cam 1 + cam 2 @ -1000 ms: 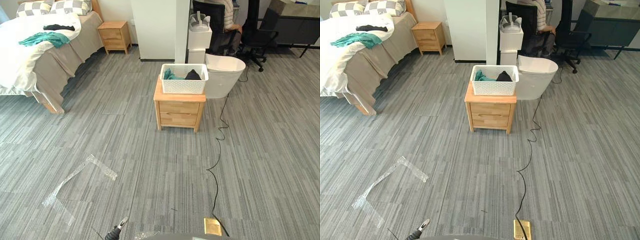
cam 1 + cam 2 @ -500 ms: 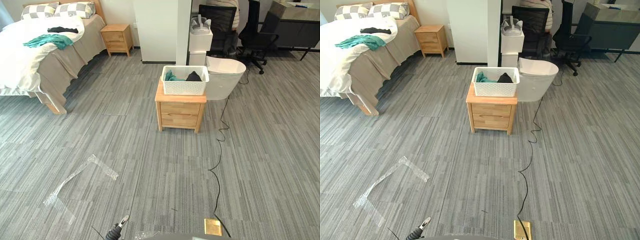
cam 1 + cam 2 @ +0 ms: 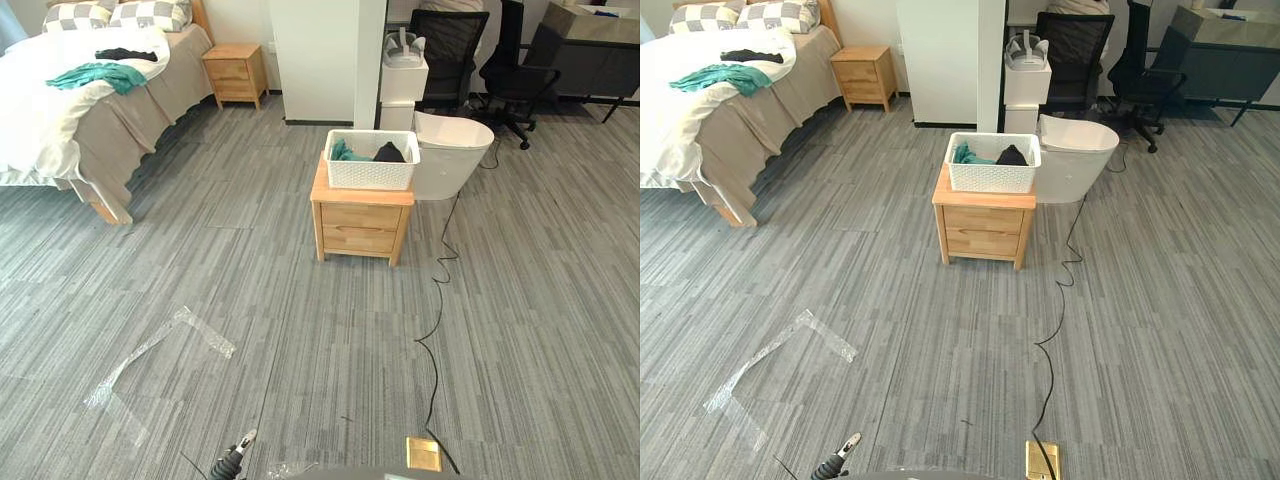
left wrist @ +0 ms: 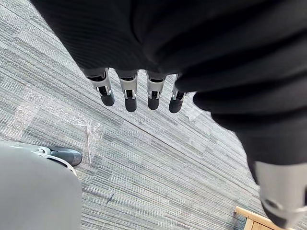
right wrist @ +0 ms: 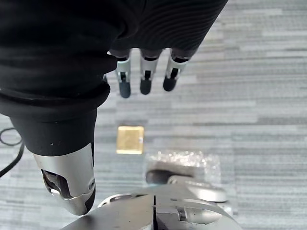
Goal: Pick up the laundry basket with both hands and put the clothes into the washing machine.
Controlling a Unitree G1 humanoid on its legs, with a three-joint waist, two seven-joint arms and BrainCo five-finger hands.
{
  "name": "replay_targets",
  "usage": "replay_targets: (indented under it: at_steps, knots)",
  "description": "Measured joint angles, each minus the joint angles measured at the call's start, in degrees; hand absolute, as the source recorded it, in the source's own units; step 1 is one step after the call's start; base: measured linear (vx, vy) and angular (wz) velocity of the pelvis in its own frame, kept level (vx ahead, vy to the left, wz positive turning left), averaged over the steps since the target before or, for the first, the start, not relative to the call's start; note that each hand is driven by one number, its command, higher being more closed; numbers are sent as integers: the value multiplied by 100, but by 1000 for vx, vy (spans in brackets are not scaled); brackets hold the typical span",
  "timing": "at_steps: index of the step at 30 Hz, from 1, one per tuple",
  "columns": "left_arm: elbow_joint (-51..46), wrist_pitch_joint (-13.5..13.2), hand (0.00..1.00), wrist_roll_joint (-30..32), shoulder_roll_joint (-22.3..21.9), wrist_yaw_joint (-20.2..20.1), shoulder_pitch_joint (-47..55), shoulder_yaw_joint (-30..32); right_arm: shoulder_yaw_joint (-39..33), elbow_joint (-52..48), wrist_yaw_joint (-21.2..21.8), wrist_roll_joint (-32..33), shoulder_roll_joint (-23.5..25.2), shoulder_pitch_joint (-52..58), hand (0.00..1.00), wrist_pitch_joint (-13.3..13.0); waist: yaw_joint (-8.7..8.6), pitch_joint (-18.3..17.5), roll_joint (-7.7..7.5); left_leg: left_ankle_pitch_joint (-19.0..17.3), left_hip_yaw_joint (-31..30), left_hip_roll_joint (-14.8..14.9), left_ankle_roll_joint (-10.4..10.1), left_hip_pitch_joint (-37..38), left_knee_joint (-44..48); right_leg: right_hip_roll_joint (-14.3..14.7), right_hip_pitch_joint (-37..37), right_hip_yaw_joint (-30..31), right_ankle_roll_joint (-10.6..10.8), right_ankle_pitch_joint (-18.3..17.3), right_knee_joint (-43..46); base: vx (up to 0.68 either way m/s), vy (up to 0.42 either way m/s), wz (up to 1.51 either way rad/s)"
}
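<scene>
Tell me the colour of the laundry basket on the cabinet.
White. The laundry basket shows best in the left eye view.

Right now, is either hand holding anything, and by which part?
Nothing is held. The left hand and right hand hang open above the floor; the laundry basket sits on the wooden nightstand, far from both.

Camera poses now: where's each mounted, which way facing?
Left eye view: head, looking down and forward at laundry basket on wooden cabinet.
Right eye view: same scene, slightly offset.
Left wrist view: along open left hand, down at the floor.
Right wrist view: along open right hand, down at brass floor plate, which both eye views share.
</scene>
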Motion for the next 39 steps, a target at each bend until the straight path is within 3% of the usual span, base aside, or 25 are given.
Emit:
replay_targets:
  at_steps: [8,9,11,12,13,14,15,16,17,19,20,21,23,25,26,27,28,29,30,32,33,35,37,38,39]
  knots:
    - [-27,3,0,-118,28,5,-13,70,-3,-58,-12,145,45,2,0,-1,-14,58,-75,-12,-109,14,19,-33,109,4,71,-145,-50,-36,0,-35,-26,9]
    - [-68,7,0,-124,31,8,-32,188,-8,-70,-13,196,71,-4,0,-9,-21,103,-87,-252,-111,52,38,-222,563,-5,68,-180,-164,-128,104,-41,-59,15]
    - [-165,3,0,-148,40,6,-38,317,-18,-122,-11,251,69,-9,0,-16,-8,272,-100,-776,-97,250,-194,-716,1894,38,95,-229,-373,-361,305,-58,-68,17]
    - [-391,46,0,-203,62,10,-60,576,-17,-115,-8,250,62,-51,0,-13,-18,432,-64,-729,282,653,-65,-1695,3958,82,98,-312,-506,-454,453,-68,-53,10]
    - [-491,52,0,-246,20,11,-28,659,-13,-116,-10,248,33,-61,0,-9,13,464,-87,-577,522,901,172,-1930,4548,141,171,-298,-541,-475,472,-48,-47,-3]
    - [-563,54,0,-336,-10,11,16,697,-8,-112,-16,247,10,-71,0,-6,26,538,-2,-397,755,1114,343,-2075,5000,178,242,-279,-567,-491,473,10,-15,-23]
    - [-599,76,0,-402,-30,9,66,767,-8,-111,-19,251,5,-103,0,-4,23,562,38,-124,945,1313,422,-2177,5400,197,328,-209,-607,-524,479,60,9,-34]
    - [-600,90,0,-490,-48,3,95,798,-13,-116,-18,263,-17,-127,0,3,17,599,-1,-206,1036,1385,347,-2350,5727,152,358,-61,-630,-585,564,119,45,-48]
    - [-601,106,0,-561,-71,-6,99,807,-12,-116,-17,332,-41,-223,0,5,27,617,34,-477,1032,1311,342,-2447,5541,70,323,118,-667,-645,704,141,65,-53]
    - [-621,122,0,-611,-166,-13,109,860,-9,-119,-13,360,-40,-407,0,3,53,605,15,-619,955,1078,248,-2600,4658,-125,151,398,-606,-734,848,122,91,-73]
    - [-635,126,0,-620,-178,-17,107,861,0,-140,-9,353,-60,-448,0,-3,82,633,74,-584,900,971,192,-2661,4098,-211,50,537,-578,-801,909,191,165,-87]
    - [-651,129,0,-625,-251,-19,90,860,8,-225,-11,358,-126,-458,0,-5,128,660,169,-451,792,879,-10,-2752,3353,-296,29,681,-493,-864,928,201,166,-72]
    - [-693,120,0,-660,-331,-18,124,903,-5,-225,-13,358,-161,-390,0,0,186,630,254,-313,667,868,-223,-2852,2657,-401,-71,827,-281,-1126,1137,315,250,-51]
    - [-705,114,0,-747,-340,-19,325,997,-6,-225,-41,363,-113,-195,0,-6,289,490,193,-398,454,870,-150,-2765,2970,-584,-74,998,-47,-1792,1776,432,301,-57]
    - [-704,113,0,-758,-396,-18,497,1032,-22,-217,-42,358,-119,-43,0,-12,368,281,219,-524,461,887,-84,-2590,3001,-658,-181,1061,243,-2065,2601,551,284,-64]
    - [-678,103,0,-817,-369,5,501,1258,-176,-229,-76,359,9,-62,0,-32,369,316,-111,-946,578,616,46,-2432,3437,-1004,-752,1140,519,-2199,4736,688,280,-28]
    - [-679,105,0,-809,-257,0,506,1272,-261,-240,-117,356,118,-58,0,-23,291,338,-275,-1179,617,448,188,-2258,3618,-1182,-1123,1131,660,-1705,6104,578,180,20]
    - [-685,119,0,-806,-172,1,491,1243,-308,-235,-132,356,205,-55,0,-13,280,389,-375,-1360,624,342,326,-2005,3743,-1284,-1341,1054,656,-1140,6986,584,131,35]
    - [-694,139,0,-783,-137,1,486,1195,-472,-224,-146,371,247,-123,0,14,300,405,-412,-1608,552,240,379,-1602,3788,-1403,-1468,722,487,-881,7829,484,91,29]
    - [-704,154,0,-706,-92,-4,473,997,-745,-308,-267,421,202,-245,0,92,275,419,-298,-1781,355,174,400,-968,3449,-1589,-1567,-36,131,-1045,8288,630,79,37]
    - [-731,161,0,-615,-96,-9,410,917,-805,-481,-263,608,143,-343,0,220,245,440,-209,-1811,190,168,390,-590,3045,-1587,-1775,-372,-23,-1158,8077,477,41,43]
    - [-746,164,0,-542,-116,-7,359,858,-1041,-742,-526,700,209,-463,0,321,132,407,-46,-1762,13,215,315,-272,2560,-1532,-2127,-553,86,-1267,7179,371,-28,53]
    - [-765,174,0,-480,-158,-4,177,843,-1639,-1163,-975,891,320,-618,0,492,86,503,47,-1654,-199,325,95,105,2177,-1549,-2565,-331,230,-1299,5029,554,-130,68]
    - [-772,188,0,-477,-169,-4,143,839,-1782,-1188,-1105,979,297,-684,0,519,56,544,92,-1678,-222,404,40,208,2131,-1516,-2624,-222,261,-1251,4479,559,-205,57]
    - [-836,201,0,-476,-220,-2,129,842,-2000,-1343,-1409,1271,279,-751,0,570,-13,532,199,-1731,-249,611,-86,351,2021,-1440,-2757,47,295,-901,3375,603,-255,53]
